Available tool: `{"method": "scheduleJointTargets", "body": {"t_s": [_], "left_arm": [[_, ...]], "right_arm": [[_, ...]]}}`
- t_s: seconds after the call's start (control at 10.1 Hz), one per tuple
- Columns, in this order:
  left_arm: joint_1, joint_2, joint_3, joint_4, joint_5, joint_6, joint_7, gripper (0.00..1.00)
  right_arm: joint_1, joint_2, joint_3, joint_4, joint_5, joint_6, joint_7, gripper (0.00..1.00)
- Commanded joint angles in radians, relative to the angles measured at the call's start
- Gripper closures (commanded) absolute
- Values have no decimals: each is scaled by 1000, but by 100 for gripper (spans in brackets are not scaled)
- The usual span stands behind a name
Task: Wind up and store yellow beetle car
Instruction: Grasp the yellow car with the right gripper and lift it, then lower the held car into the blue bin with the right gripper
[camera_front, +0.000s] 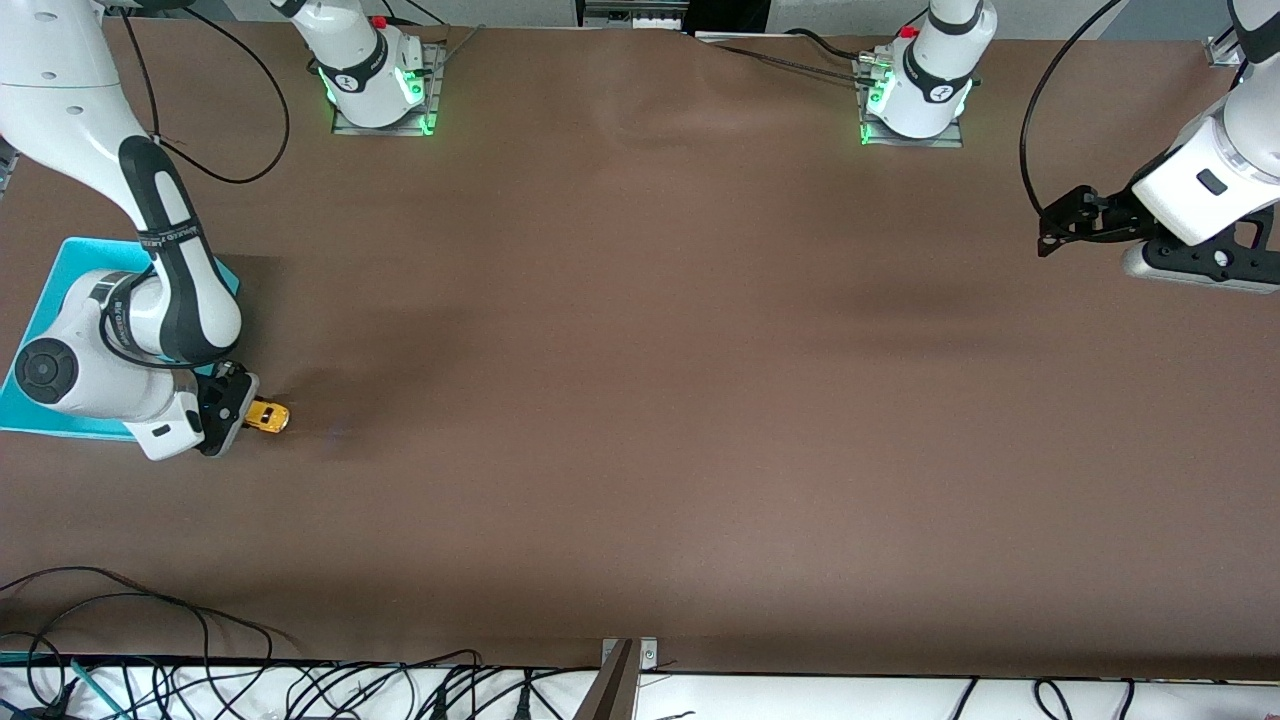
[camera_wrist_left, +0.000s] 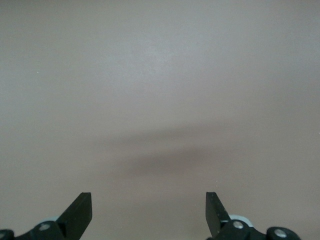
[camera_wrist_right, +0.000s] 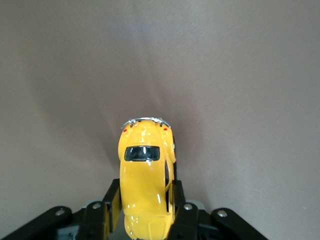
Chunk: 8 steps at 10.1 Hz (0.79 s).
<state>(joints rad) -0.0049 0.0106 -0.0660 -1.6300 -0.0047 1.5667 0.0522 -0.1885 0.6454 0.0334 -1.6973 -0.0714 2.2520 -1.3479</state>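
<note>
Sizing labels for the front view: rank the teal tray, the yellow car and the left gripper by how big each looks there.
Largest to smallest in the front view:
1. teal tray, though the right arm covers much of it
2. left gripper, raised, so nearness may inflate it
3. yellow beetle car, held in the right gripper

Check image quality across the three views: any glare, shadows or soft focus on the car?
Front view: even light, soft arm shadows on the brown table; the yellow beetle car tiny but distinct at the right gripper. Right wrist view: car sharp, streaks of glare on roof. Left wrist view: only bare table with a blurred shadow, left gripper open.
</note>
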Motion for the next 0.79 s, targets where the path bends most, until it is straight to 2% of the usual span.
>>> {"method": "scheduleJointTargets", "body": {"t_s": [0.0,0.3,0.5,0.69], "left_arm": [[-1,-23,-5,-16,14,-5,-6,0],[-3,-23,-8,-13,14,-5,-6,0],[-6,-18,-8,-2,14,-5,0,0],[-3,-17,-8,-1,14,-4,2,0]], "right_arm": [[4,-137,22,-16,5,-135,53,100],[0,-248,14,-13,5,-285,55,100],[-5,-283,-67,-16,4,-344,23,100],[-12,-274,-169,-19,7,-319,-75,100]]}}
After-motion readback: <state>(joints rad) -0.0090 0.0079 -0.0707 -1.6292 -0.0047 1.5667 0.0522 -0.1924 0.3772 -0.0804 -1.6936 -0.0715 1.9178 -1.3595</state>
